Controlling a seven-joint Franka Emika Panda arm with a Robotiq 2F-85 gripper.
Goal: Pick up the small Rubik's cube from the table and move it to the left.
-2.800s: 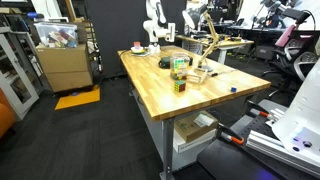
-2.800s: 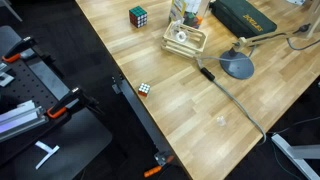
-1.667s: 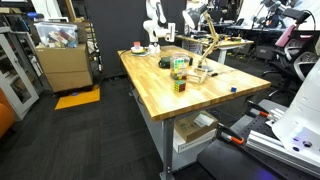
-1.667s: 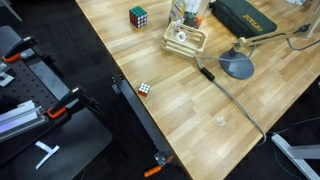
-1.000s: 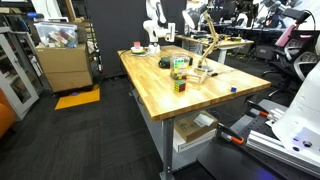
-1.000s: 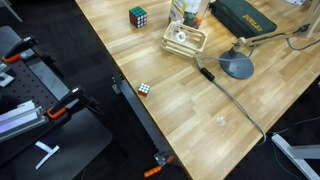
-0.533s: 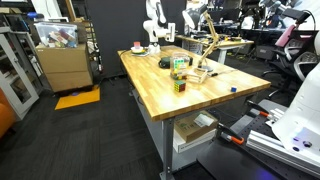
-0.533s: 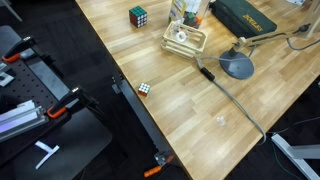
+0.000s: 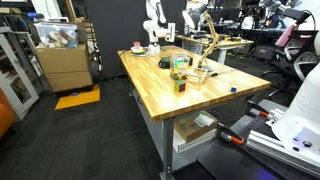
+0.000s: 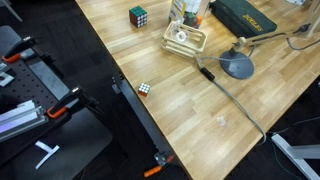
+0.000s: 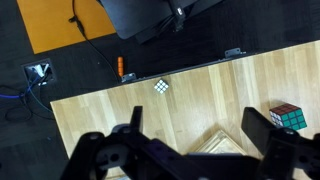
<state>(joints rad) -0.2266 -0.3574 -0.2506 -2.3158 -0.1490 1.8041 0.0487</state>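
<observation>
My gripper (image 11: 192, 120) sits at the bottom of the wrist view. Its two dark fingers (image 11: 131, 125) are spread wide with nothing between them, hanging above the light-brown butcher-block table (image 11: 90, 115). A corner of pale wood shows under the gap. I take it for the shallow light-wood tray (image 10: 172, 47), which I use as my landmark.

In an exterior view the tray holds a single round, pale, ring-like thing, and I cannot tell what it is. A clear, boxy plastic container (image 9: 179, 64) stands against the tray's far side, and its contents are not readable from here. The round grey lamp base (image 10: 238, 67) lies just beside the tray, with a thin arm running off it across the wood. The larger multicoloured puzzle cube (image 11: 288, 117) rests near the tray on the opposite side from the lamp base, apart from it. Farther from the tray than the lamp base lies a flat dark-green case (image 10: 245, 17). It is closed, so whatever is inside is hidden.

The small Rubik's cube (image 11: 162, 87) is well apart from the tray, out by the table's long edge. It sits alone on bare wood with nothing touching it, and in an exterior view (image 9: 232, 88) it shows as a blue speck. Past that edge, farthest from the tray, is black floor with an orange mat (image 11: 70, 25).
</observation>
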